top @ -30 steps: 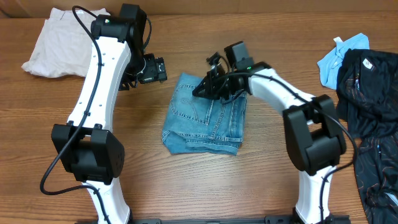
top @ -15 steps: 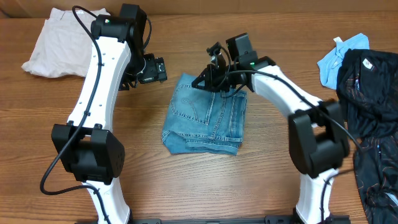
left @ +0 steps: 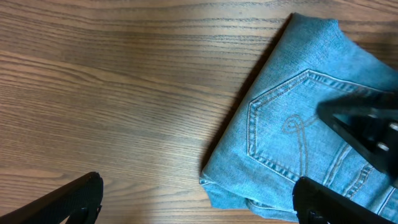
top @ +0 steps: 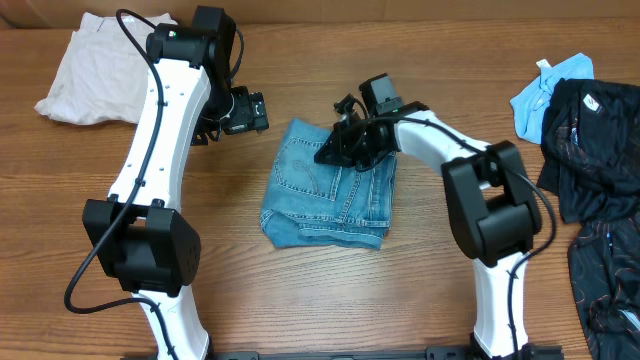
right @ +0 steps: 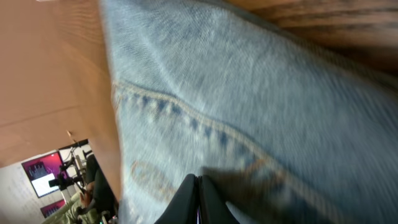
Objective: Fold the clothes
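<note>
A pair of light-blue jeans (top: 325, 200) is seen folded into a compact, roughly rectangular bundle and laid flat near the middle of the wooden table (top: 300, 300). A back pocket (top: 300, 175) with curved stitching is turned upward on the left half. Layered edges are stacked at the bundle's near end, and the denim is faded paler in places.

The left arm (top: 160, 120) rises from its base at the near edge and extends toward the far side, with the wrist bent inward toward the centre. The left gripper (top: 245, 110) stands with its jaws spread wide; both fingers (left: 68, 202) show at the lower corners of the left wrist view. The right arm (top: 440, 140) folds at the elbow and reaches toward the centre. The right gripper (top: 328, 150) is closed, with its fingers (right: 198, 196) pressed together and angled downward.
</note>
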You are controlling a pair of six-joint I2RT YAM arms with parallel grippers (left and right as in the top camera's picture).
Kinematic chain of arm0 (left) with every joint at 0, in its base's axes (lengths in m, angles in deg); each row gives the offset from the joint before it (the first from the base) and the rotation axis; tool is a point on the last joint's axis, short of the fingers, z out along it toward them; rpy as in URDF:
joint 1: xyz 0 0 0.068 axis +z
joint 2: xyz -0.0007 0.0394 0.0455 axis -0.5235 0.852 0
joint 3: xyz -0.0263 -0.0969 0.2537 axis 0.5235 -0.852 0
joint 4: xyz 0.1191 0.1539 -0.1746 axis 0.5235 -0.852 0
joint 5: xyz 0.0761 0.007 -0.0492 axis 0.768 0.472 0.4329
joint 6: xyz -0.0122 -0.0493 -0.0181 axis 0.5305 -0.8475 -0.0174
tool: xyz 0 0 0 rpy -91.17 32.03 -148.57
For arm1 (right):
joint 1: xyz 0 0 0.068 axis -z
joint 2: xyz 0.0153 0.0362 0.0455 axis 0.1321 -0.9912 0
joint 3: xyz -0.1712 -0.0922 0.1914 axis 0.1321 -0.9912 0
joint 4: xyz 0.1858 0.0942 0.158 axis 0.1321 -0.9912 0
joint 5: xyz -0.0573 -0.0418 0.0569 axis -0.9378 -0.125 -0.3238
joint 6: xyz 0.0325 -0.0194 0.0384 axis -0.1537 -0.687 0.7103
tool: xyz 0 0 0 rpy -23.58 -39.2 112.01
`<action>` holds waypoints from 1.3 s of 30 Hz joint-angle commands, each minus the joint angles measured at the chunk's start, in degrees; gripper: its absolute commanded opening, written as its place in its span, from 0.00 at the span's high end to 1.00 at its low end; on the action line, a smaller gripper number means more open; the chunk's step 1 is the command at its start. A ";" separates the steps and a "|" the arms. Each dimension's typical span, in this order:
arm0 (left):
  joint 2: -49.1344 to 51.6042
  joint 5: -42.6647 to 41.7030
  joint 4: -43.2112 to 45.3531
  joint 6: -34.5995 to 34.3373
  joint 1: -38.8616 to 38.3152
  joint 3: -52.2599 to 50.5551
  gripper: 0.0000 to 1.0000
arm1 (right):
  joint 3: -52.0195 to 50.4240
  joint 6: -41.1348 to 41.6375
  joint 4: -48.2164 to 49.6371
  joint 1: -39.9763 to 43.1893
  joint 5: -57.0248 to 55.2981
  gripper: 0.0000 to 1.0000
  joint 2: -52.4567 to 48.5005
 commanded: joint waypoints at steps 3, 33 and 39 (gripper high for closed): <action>0.09 0.59 -0.02 -0.57 0.22 0.13 0.00 | 0.55 -0.90 -6.69 1.01 -0.07 0.96 14.97; 0.09 0.61 -0.02 -0.13 0.22 0.13 0.00 | -32.46 17.70 9.77 -5.81 4.70 0.96 16.65; 0.09 0.61 0.15 -0.13 0.22 0.13 0.00 | -29.94 17.38 9.62 -4.96 4.74 0.96 26.71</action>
